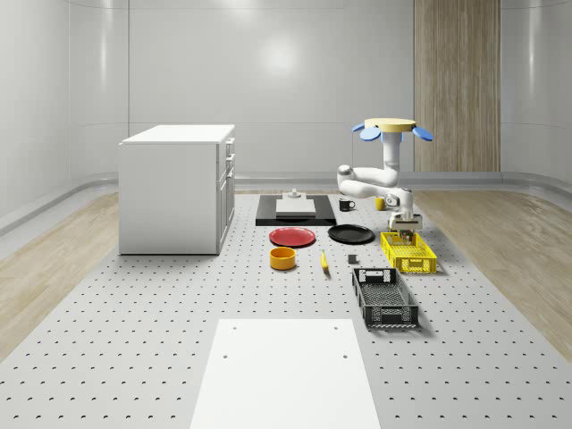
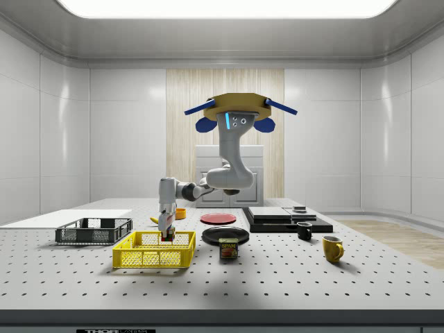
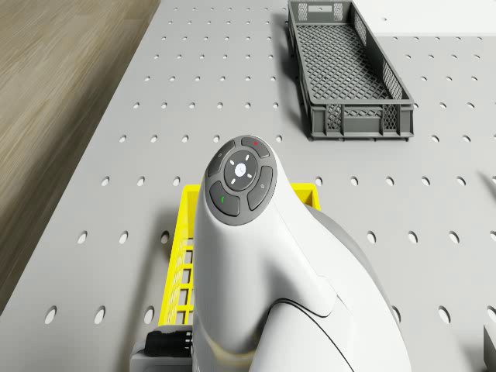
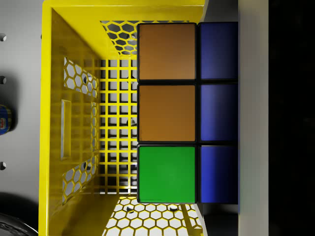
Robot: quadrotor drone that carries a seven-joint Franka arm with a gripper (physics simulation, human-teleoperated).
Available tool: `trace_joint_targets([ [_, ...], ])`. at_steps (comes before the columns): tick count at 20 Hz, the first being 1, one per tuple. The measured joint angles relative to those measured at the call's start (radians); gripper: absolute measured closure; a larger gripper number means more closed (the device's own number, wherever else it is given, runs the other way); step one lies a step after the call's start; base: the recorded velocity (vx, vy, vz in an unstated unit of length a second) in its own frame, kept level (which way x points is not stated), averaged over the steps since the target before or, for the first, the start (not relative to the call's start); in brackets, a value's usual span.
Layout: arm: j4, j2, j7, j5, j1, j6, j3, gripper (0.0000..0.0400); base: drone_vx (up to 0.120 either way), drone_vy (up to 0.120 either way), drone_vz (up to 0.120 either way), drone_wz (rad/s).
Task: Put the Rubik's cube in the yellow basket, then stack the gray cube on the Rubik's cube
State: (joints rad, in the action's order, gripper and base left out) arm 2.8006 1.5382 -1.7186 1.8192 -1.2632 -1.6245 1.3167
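The Rubik's cube [image 4: 167, 113], with orange, green and blue squares, sits close in the wrist view, high over the mesh floor of the yellow basket [image 4: 74, 123]. A pale finger [image 4: 253, 118] lies against its blue side. My gripper [image 1: 407, 234] is shut on the cube and reaches down over the yellow basket [image 1: 408, 252], its tips not yet below the rim [image 2: 167, 237]. The drone [image 1: 391, 130] hovers above and behind the basket. A small gray cube [image 1: 353, 260] lies on the table between the banana and the yellow basket.
A black basket [image 1: 386, 298] stands in front of the yellow one. A red plate [image 1: 293, 237], black plate [image 1: 350, 234], orange bowl [image 1: 282, 258] and banana [image 1: 323, 261] lie toward the whole-scene view's left. A Spam can [image 2: 228, 248] stands beside the yellow basket. The white cabinet [image 1: 177, 188] stands far left.
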Motion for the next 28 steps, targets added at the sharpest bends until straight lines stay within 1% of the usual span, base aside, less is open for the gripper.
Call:
trace_joint_targets([
  [10,-0.034,0.0,-0.001,0.104,-0.021,-0.047,-0.113,0.0075,0.0,0.0,0.0,0.0],
  [20,-0.075,-0.018,0.001,0.197,-0.042,-0.082,-0.21,0.0075,0.0,0.0,0.0,0.0],
  [24,-0.078,-0.024,0.003,0.207,-0.041,-0.08,-0.218,0.003,0.0,0.0,0.0,0.0],
  [28,-0.074,-0.029,0.005,0.204,-0.036,-0.072,-0.212,0.0011,0.0,0.0,0.12,0.0],
])
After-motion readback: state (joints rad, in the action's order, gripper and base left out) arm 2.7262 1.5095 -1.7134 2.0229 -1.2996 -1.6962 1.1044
